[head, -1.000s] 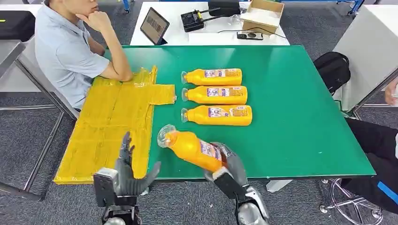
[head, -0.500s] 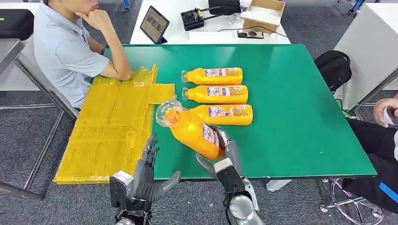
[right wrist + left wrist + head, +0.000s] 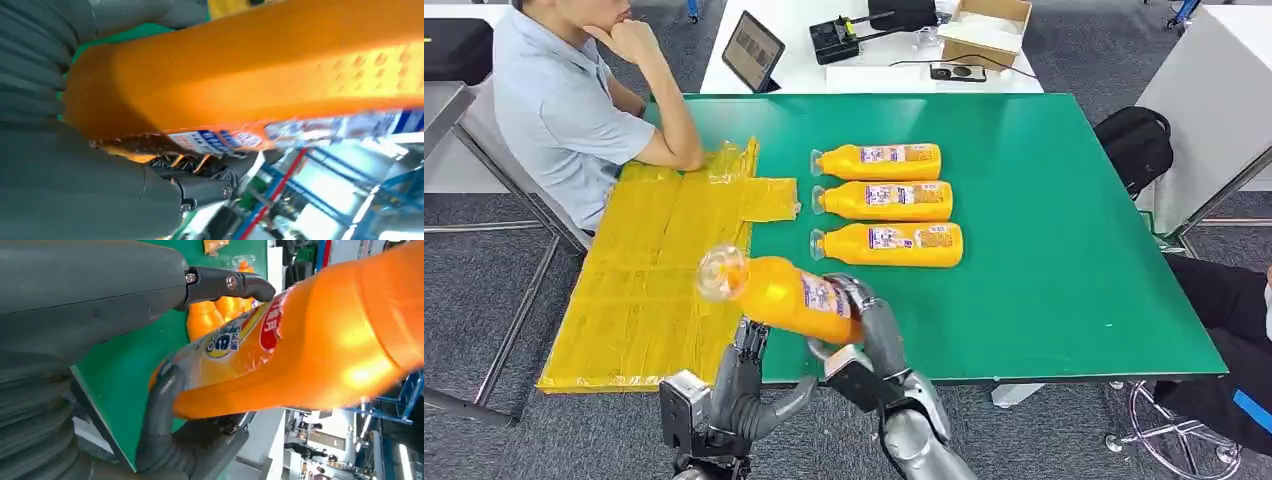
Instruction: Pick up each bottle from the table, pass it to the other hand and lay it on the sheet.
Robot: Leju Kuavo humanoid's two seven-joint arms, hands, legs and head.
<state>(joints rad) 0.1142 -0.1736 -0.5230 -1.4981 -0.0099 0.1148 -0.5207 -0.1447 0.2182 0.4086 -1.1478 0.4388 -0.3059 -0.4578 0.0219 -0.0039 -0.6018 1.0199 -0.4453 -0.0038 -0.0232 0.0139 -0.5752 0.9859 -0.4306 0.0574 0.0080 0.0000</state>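
My right hand (image 3: 871, 335) grips an orange bottle (image 3: 779, 293) by its base end and holds it in the air over the table's front edge, with its clear cap pointing left over the yellow sheet (image 3: 654, 270). The right wrist view has the same bottle (image 3: 250, 75) pressed against the palm. My left hand (image 3: 739, 385) is open just beneath the bottle, fingers spread upward. In the left wrist view the bottle (image 3: 310, 350) lies between that hand's thumb and fingers (image 3: 162, 400); I cannot tell whether they touch. Three more orange bottles (image 3: 884, 201) lie in a row on the green table (image 3: 1064, 220).
A person (image 3: 564, 110) sits at the table's far left with an elbow resting beside the sheet. Behind the green table a white table holds a tablet (image 3: 752, 52) and boxes. A black backpack (image 3: 1134, 145) and another person's leg (image 3: 1224, 300) are on the right.
My right hand has carried the bottle to the left, so its cap now hangs over the sheet. My left hand has moved right, to just under the bottle.
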